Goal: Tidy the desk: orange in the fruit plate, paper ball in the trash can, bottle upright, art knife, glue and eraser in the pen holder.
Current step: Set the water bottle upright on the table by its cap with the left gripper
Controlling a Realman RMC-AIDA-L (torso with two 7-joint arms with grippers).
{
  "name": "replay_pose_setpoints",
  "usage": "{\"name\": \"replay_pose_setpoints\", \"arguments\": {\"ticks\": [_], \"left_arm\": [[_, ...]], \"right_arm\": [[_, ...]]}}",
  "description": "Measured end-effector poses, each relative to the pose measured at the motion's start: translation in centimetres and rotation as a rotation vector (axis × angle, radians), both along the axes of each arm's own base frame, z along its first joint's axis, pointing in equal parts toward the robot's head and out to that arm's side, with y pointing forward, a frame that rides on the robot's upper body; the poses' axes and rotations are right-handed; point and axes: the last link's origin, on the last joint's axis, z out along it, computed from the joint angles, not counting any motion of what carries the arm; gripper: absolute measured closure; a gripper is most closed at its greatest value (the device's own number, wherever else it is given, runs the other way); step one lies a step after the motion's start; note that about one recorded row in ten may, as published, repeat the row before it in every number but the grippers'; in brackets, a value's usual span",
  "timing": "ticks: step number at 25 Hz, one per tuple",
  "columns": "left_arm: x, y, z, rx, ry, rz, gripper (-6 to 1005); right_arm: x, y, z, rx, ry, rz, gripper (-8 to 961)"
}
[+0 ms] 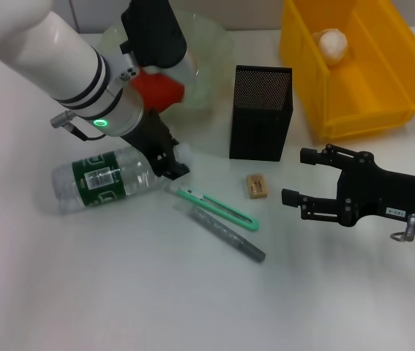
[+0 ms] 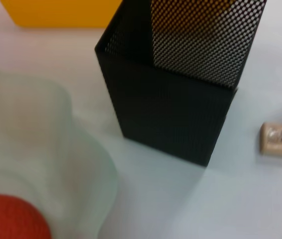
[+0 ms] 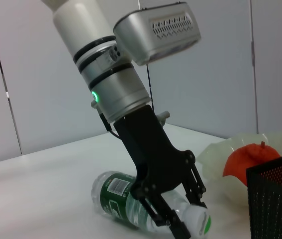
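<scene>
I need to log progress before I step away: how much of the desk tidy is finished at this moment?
Done: the orange lies in the fruit plate, and the paper ball is in the yellow trash can. In hand: the left gripper is at the neck of the bottle, which lies on its side. Left: art knife, glue and eraser lie outside the pen holder. The right gripper hovers open nearby.

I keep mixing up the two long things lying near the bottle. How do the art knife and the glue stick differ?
The art knife is green and flat with a slider; the glue stick is grey and round. The knife lies nearer the pen holder, the glue nearer the robot. Both lie flat on the desk, side by side, angled the same way, not yet in the holder.
</scene>
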Motion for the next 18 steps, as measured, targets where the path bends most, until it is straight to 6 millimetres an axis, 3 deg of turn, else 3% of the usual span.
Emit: {"name": "replay_pose_setpoints", "arguments": {"ticks": [7, 18], "left_arm": [[0.9, -0.3, 2.1, 0.028, -0.093, 0.001, 558], [-0.5, -1.2, 7.6, 0.085, -0.387, 0.092, 558]], "right_arm": [[0.0, 0.1, 0.0, 0.003, -0.004, -0.002, 118], [-0.2, 0.2, -0.2, -0.001, -0.001, -0.001, 118]]}}
